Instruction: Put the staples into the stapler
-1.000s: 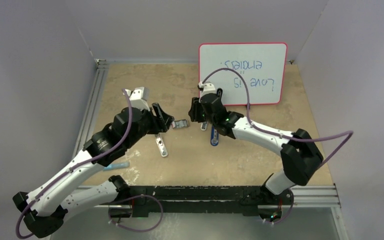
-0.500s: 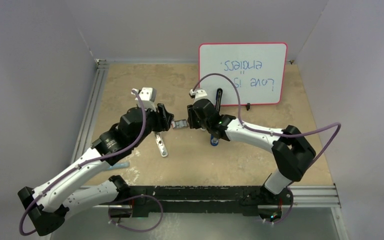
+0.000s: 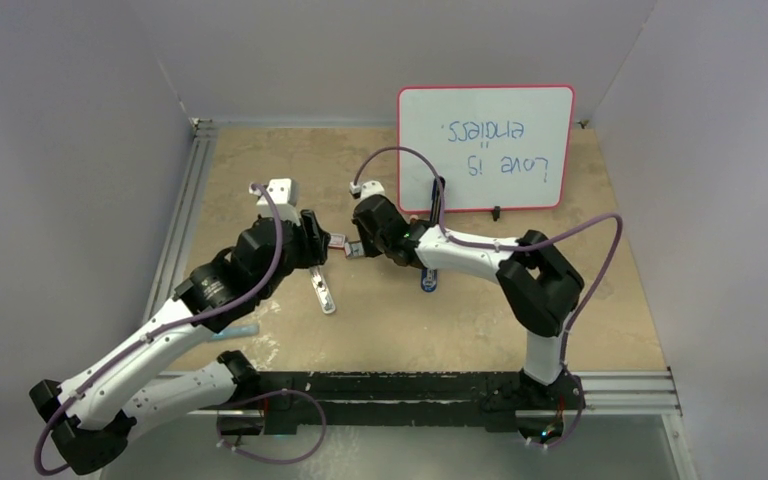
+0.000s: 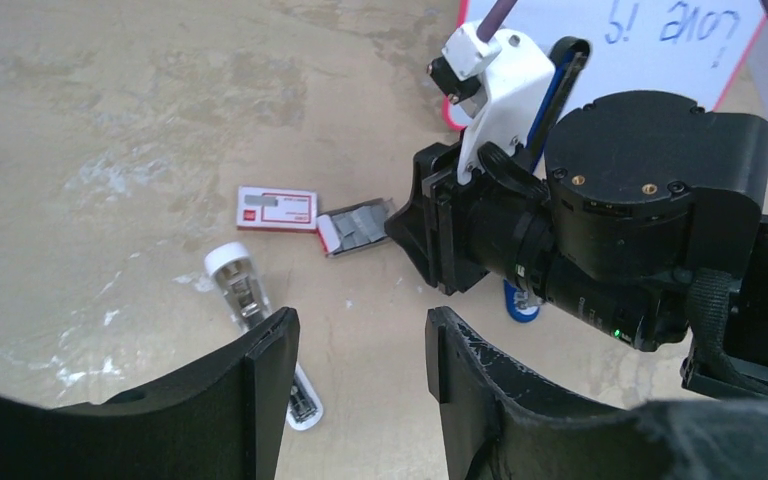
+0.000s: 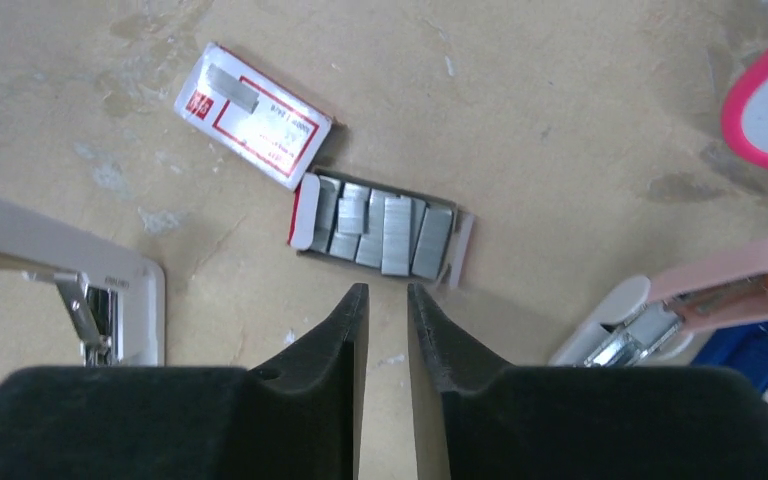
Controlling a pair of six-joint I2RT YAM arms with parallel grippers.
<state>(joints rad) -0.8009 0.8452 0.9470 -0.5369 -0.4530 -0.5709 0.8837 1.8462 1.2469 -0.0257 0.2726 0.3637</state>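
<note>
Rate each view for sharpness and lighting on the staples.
Right wrist: the staples are sharp and evenly lit, with no glare; the right gripper is near-black with little detail. Left wrist: staples smaller but in focus; the left gripper is a dark foreground mass. Top external: diffuse light, soft shadows, staples too small to resolve.

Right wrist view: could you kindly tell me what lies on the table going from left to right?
white oblong bar → red-and-white box → staples in their open tray → pink-and-white piece

Whiteboard [image 3: 485, 147]: seemingly "Love is endless"
</note>
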